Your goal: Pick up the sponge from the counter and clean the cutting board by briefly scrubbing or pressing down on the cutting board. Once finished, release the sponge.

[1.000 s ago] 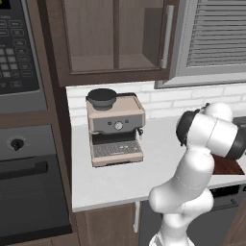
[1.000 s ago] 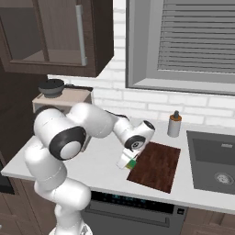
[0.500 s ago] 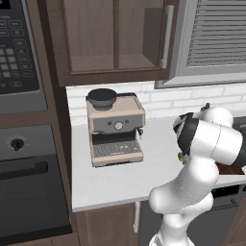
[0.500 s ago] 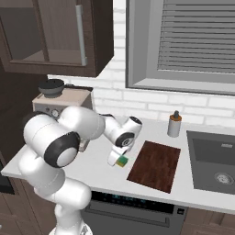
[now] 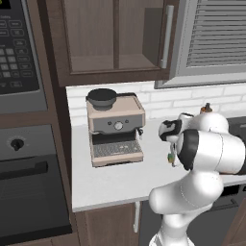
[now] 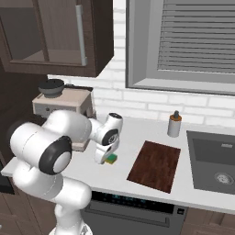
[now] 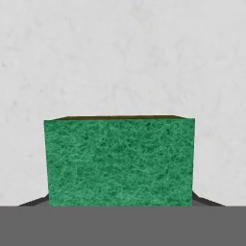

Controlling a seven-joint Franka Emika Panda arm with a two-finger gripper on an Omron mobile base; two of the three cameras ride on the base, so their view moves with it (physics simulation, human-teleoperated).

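- On the bench (image 6: 137,131), left of the cutting board (image 6: 155,165), the hand (image 6: 105,158) is seen lowered over the sponge (image 6: 110,159), which shows as a green top with a yellow-orange edge just under the white wrist.
- From the hand view, the sponge (image 7: 119,161) is met face on: a green scouring surface, with a thin orange line along its far edge and pale bench (image 7: 120,57) beyond it.
- The hand is closed in on the sponge, whose two sides are flanked by the dark finger tips (image 7: 33,202) at the bottom corners; whether the sponge is lifted off the bench or resting on it cannot be told.
- The cutting board is seen lying flat and bare, with its far corner near the small brown bottle (image 6: 174,124) by the brick wall.
- To the right of the board, the dark sink basin (image 6: 213,160) is sunk into the bench; a round drain is made out at its bottom, and nothing else is seen inside it.
- Behind the arm, the coffee machine (image 5: 115,127) is seen standing on the bench (image 5: 110,180), with a dark round bowl-like top (image 5: 102,97); what that top holds cannot be told.
- Above, the glass-fronted cabinet (image 5: 115,38) is looked into, and a bare shelf is seen.
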